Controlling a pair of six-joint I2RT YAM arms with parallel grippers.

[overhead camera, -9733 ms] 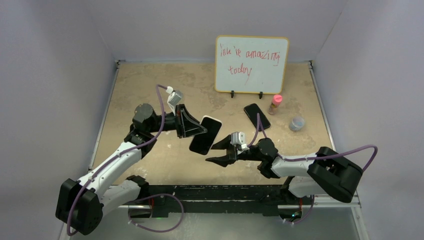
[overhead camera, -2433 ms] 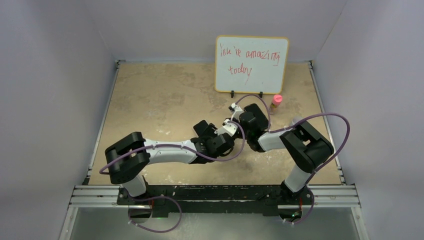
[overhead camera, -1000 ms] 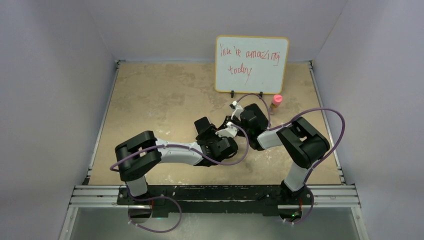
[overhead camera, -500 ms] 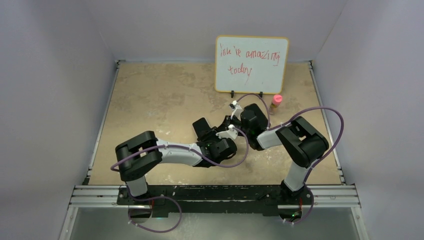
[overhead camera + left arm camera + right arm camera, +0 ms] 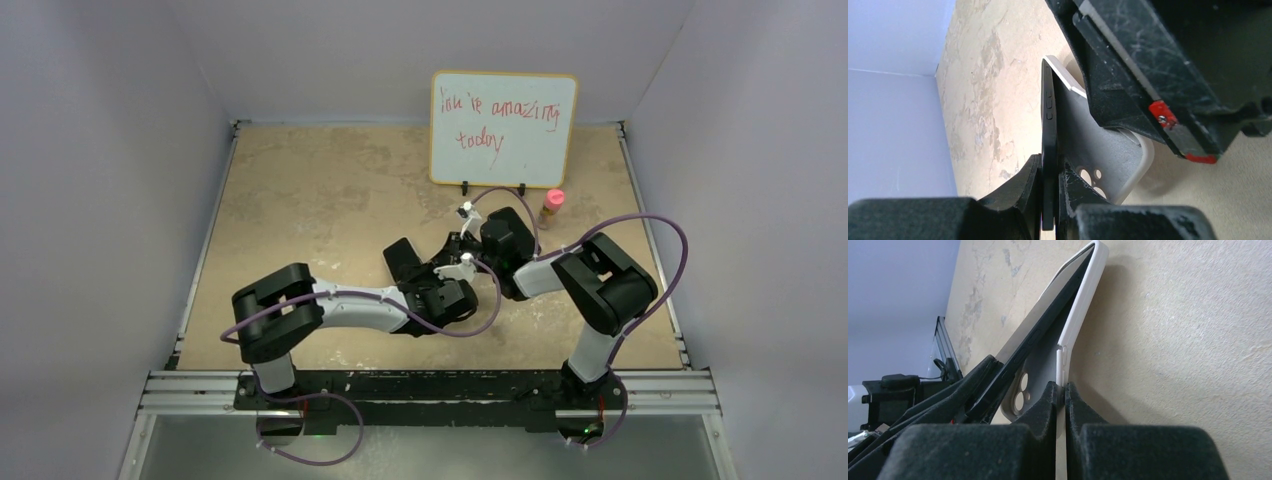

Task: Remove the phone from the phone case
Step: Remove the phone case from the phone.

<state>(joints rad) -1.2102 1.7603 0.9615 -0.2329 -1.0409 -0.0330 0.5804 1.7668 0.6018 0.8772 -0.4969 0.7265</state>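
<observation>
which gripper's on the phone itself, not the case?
The left gripper: shut on the black phone along its edge. The right gripper pinches the white case by its wall instead.

The phone looked dark and smooth with a slight sheen along its edge. The phone case was matt white plastic, greyer and dull on the inside. The table in front of the whiteboard had a mottled beige, stone-like top, matt and a bit grainy up close. The whiteboard itself was glossy white with a pale wood-coloured frame. The left gripper and right gripper were matt black plastic, grainy and covered in fine scratches.
</observation>
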